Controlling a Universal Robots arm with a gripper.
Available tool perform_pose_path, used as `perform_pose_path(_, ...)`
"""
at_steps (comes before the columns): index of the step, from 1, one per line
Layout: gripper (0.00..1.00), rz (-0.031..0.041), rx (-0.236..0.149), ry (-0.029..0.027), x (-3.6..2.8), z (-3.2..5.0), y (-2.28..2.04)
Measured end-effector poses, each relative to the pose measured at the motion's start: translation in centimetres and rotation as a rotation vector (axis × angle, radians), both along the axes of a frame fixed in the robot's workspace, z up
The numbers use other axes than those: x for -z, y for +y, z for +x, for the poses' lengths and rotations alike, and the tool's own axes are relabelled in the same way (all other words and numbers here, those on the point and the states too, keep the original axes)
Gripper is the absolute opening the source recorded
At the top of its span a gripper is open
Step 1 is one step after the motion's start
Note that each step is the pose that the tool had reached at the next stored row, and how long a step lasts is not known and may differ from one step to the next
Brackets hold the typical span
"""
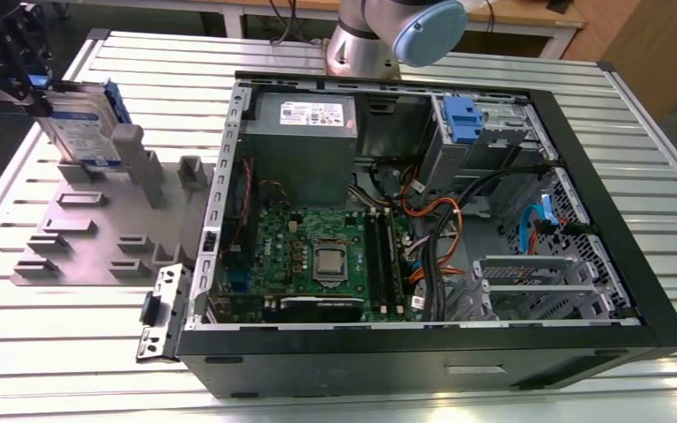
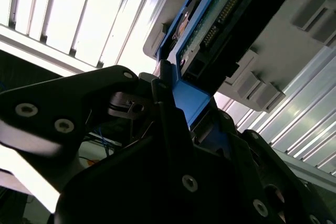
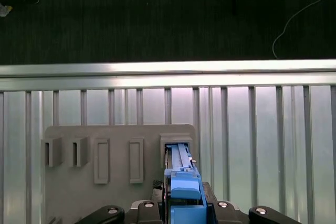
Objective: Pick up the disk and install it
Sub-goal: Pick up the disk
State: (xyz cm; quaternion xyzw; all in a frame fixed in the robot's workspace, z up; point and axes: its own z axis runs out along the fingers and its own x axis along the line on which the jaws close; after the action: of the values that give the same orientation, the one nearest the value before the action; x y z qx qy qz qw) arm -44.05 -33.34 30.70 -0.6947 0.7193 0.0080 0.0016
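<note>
At the exterior view's far left, the black two-fingered gripper (image 1: 34,85) pinches the blue carrier rim of the flat silver hard disk (image 1: 80,125), which the grey plastic holder plate (image 1: 92,240) props on edge, seemingly to offer that rim, well apart from the open black computer case (image 1: 433,357).

The disk (image 1: 80,132) stands, seemingly upright, in the fixture (image 1: 92,238), at the exterior view's left of the case (image 1: 409,357).
</note>
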Motion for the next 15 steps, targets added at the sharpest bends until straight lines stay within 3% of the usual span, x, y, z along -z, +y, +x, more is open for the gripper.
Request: perform_pose_path(15,0.37,0.0,0.0,0.0001,-0.21,0.0,0.0)
